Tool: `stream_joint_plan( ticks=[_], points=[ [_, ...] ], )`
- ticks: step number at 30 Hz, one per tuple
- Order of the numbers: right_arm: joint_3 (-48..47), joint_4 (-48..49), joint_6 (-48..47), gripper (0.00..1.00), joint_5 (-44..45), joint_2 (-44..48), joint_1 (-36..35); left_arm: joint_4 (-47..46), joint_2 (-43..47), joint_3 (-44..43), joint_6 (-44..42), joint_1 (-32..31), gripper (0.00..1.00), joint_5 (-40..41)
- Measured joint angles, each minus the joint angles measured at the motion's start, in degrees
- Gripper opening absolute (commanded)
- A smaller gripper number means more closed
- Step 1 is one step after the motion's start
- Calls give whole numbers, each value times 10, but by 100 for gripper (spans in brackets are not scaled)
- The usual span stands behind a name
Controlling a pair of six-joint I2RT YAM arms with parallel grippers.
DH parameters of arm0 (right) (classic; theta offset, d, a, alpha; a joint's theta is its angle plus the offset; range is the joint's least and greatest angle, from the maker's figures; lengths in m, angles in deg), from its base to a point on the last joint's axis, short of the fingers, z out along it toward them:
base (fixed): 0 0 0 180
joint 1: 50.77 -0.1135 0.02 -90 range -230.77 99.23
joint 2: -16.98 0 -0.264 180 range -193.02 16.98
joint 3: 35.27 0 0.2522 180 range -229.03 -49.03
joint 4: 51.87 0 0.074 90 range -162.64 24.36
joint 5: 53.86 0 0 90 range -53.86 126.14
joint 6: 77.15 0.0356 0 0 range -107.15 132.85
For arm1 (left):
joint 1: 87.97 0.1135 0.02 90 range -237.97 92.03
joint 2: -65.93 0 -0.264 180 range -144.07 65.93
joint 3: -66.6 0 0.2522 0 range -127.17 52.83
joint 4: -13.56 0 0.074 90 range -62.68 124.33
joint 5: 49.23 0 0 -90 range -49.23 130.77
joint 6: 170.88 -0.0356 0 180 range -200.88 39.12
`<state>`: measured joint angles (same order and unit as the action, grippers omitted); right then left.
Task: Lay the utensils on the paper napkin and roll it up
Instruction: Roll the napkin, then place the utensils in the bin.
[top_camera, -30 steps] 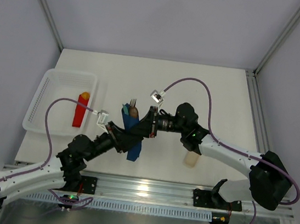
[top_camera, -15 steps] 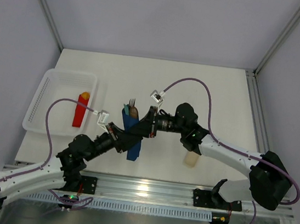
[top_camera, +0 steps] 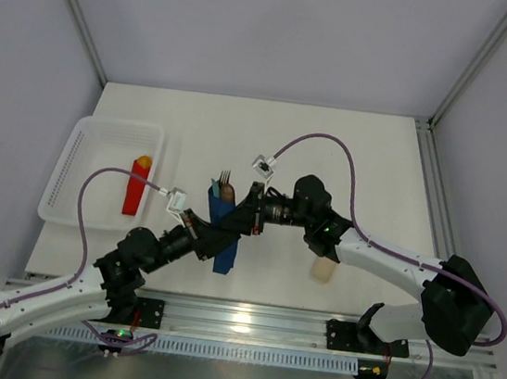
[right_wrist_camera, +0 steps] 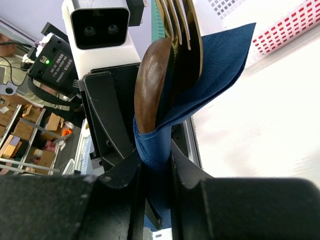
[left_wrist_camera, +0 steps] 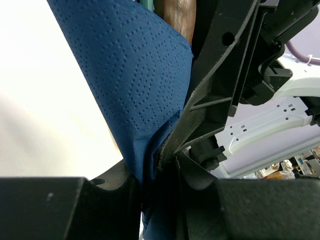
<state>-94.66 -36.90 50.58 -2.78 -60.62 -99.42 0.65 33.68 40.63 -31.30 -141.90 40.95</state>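
Both end effectors (left_wrist_camera: 156, 169) (right_wrist_camera: 156, 165) clamp one napkin (top_camera: 224, 253) — one fork (right_wrist_camera: 183, 30), one spoon (right_wrist_camera: 150, 85).

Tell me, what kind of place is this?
Probably a robotics lab cell: left arm and right arm bolted to a rail by a white table, grey panels around, shelves of boxes behind.
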Motion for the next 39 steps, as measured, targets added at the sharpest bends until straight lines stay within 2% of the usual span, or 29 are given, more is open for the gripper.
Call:
stream_joint_plan(
  ticks=[1, 4, 5, 7, 10, 11, 17, 24, 33, 36, 39],
  points=[
    [0, -4, -3, 35, 1, 0, 0, 2, -1, 0, 0, 0, 0, 0],
    [0, -17, -15, 48, 7, 0, 0, 16, -3, 0, -1, 0, 0, 2],
    [0, -24, -19, 58, 11, 0, 0, 22, -3, 0, -1, 1, 0, 3],
    [0, -37, -28, 66, 22, 2, 1, 36, -2, -1, -3, 1, 0, 2],
    [0, -54, -38, 87, 32, 11, 1, 63, 2, -7, -5, 1, 0, 5],
    [0, -62, -42, 97, 35, 16, 1, 74, 6, -11, -6, 1, 0, 7],
    [0, -125, -64, 98, 77, 69, 0, 175, 30, -59, -23, 3, 0, 24],
    [-1, -294, -94, 98, 210, 166, 0, 385, 30, -193, -51, 19, 0, 68],
    [0, -432, -102, 98, 273, 288, 0, 657, -23, -380, -66, 35, 0, 200],
    [-3, -471, -106, 98, 275, 289, 0, 733, -64, -433, -71, 66, 0, 226],
    [-19, -507, -115, 98, 280, 278, 0, 784, -117, -481, -92, 141, 0, 211]
  ],
)
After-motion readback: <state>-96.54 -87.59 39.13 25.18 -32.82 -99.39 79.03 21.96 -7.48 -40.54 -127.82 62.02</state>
